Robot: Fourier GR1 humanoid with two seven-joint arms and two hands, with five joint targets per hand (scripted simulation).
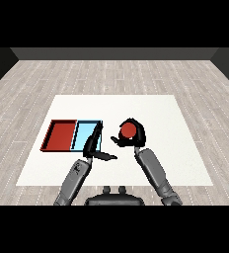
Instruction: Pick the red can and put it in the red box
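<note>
At the centre of the frame, my right hand is curled round the red can, fingers arching over its far side and thumb reaching left along its near side. Only the can's round red top shows; its sides are hidden behind my fingers and palm, so whether it stands on the white table or hangs just above it cannot be told. The grey right forearm runs from the hand down toward the lower right, where it is cut off at the bottom of the scene.

To the left of centre, my left hand rests with its fingers straight and relaxed, holding nothing. The fingers point up over the near right edge of the light blue tray, covering that corner, while the thumb juts out to the right over bare table. Whether the fingers touch the tray's rim is hard to make out. The left forearm comes up from the lower left and is likewise cut off below.

The red tray lies in the left middle of the frame, touching the blue tray's left side. The can is to the right of both trays, well apart from the red one, with the blue tray and my left hand in between.
</note>
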